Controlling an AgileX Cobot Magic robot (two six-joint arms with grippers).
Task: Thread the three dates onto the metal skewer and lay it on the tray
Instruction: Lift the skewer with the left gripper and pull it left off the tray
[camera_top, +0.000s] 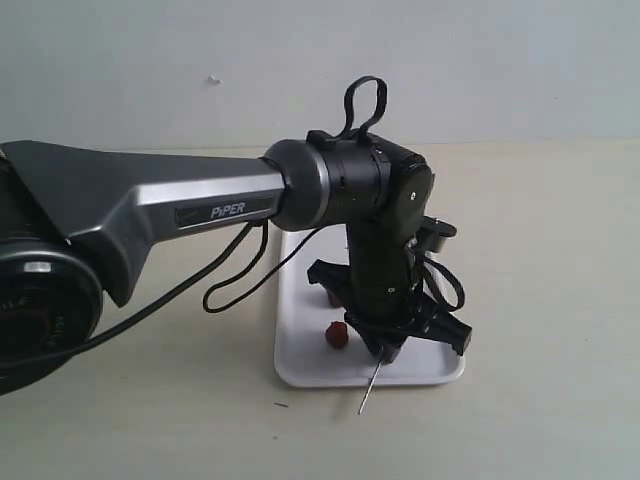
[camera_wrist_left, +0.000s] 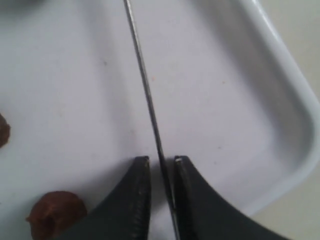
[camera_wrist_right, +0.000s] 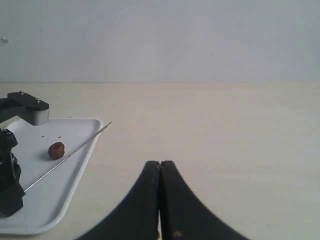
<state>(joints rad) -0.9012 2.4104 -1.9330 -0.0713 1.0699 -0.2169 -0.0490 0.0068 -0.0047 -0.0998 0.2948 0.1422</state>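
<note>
The left gripper is reaching down over the tray, its fingers standing close on either side of the metal skewer; whether they are pinching it is unclear. In the exterior view the skewer's tip is poking past the tray's rim toward six o'clock, and a date is lying loose at the gripper's nine o'clock. The right gripper is sitting closed and empty, well apart. The rod is probably stiff, light and slippery, so it is calling for a firm pinch near one end.
</note>
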